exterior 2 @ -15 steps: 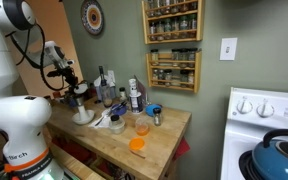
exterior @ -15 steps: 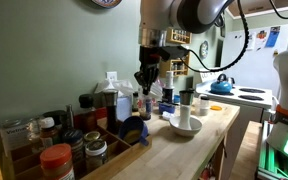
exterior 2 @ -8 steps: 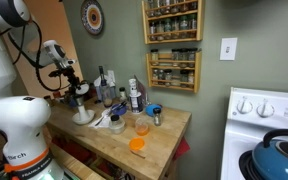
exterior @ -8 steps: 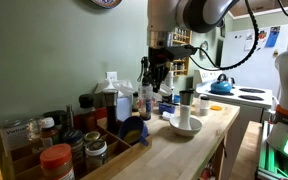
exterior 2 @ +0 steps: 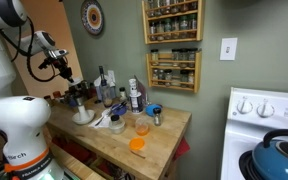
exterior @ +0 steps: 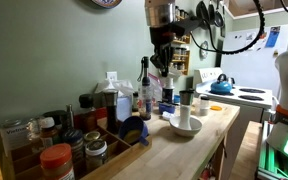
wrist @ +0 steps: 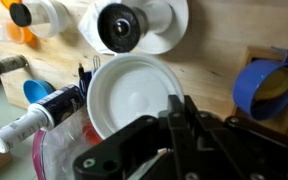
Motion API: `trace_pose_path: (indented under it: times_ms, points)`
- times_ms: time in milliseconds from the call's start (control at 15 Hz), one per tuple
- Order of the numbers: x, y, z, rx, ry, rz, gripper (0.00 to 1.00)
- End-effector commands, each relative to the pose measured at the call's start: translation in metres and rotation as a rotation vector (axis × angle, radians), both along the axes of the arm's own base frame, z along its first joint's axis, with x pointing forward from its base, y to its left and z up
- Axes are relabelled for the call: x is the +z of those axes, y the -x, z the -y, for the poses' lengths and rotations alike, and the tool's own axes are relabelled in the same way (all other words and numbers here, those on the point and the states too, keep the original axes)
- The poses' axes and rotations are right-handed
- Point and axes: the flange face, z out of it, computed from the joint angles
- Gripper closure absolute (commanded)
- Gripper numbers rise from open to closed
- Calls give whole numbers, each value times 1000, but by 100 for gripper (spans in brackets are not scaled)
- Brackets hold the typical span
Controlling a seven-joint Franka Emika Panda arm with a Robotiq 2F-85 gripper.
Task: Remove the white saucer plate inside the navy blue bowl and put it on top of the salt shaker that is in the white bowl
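One small round white saucer plate (wrist: 134, 95) is pinched by its rim in my pincer (wrist: 180, 108), jaws nearly shut on it, held up in the air above the wooden bench (exterior: 179, 150). In the wrist view, just past the saucer's edge, is a wide white bowl (wrist: 174, 30) w/ an upright white salt shaker (wrist: 119, 27) standing inside. A small navy blue bowl (wrist: 242, 90) sits apart, off to the side.

The salt shaker (exterior: 184, 108) is set upright in the white bowl (exterior: 173, 125), which is placed on the tabletop (exterior: 174, 152). In the wrist view, the white saucer plate (wrist: 134, 95) is gripped by its rim at the jaws, above a bottle (wrist: 29, 122). The white bowl is seen beyond it, and the navy blue bowl (wrist: 246, 92) to its right.
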Motion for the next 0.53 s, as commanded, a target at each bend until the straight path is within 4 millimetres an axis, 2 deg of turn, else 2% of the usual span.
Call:
trace_pose_path:
  times_ms: [0,267,333,467]
  points:
    - [-2,3,15,59,4,-191,98]
    - [-31,-9,24,124,-91,-265,98]
    - [-15,-6,17,111,-51,-235,93]
    - [-27,-12,22,114,-66,-250,93]
